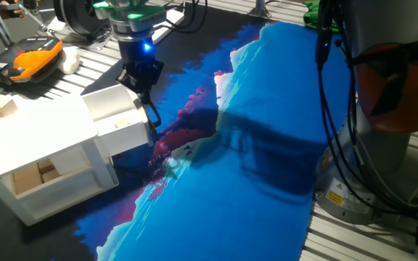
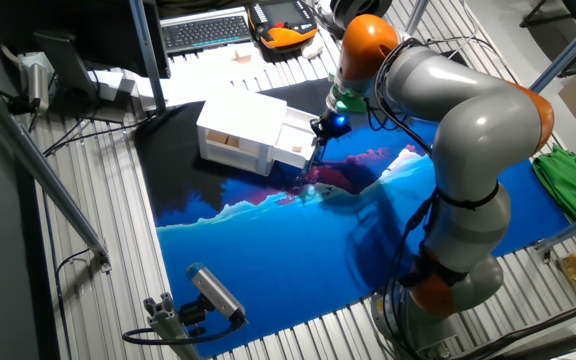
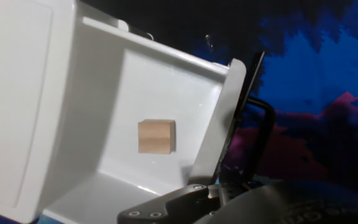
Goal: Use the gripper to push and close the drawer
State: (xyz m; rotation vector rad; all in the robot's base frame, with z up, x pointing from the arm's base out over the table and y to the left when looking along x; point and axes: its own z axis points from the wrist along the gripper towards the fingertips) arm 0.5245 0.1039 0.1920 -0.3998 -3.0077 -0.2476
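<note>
The white drawer (image 1: 113,110) stands pulled out of the small white cabinet (image 1: 35,141), on the cabinet's right side. In the hand view the drawer (image 3: 160,81) is open and holds one wooden block (image 3: 156,136). Its black bar handle (image 3: 263,121) is on the front panel. My black gripper (image 1: 145,93), with its blue light and green ring above, hangs at the drawer's front, right by the handle (image 1: 153,116). Its fingers look closed together and hold nothing. In the other fixed view the gripper (image 2: 320,143) is at the drawer's front (image 2: 296,138). Whether it touches the front cannot be told.
The cabinet's lower compartment (image 1: 38,176) holds wooden blocks, and one block (image 1: 3,106) lies behind the cabinet. A blue and black patterned cloth (image 1: 267,181) covers the table. The large grey-and-orange robot base (image 1: 394,101) stands at the right. An orange device (image 1: 27,59) lies behind the cabinet.
</note>
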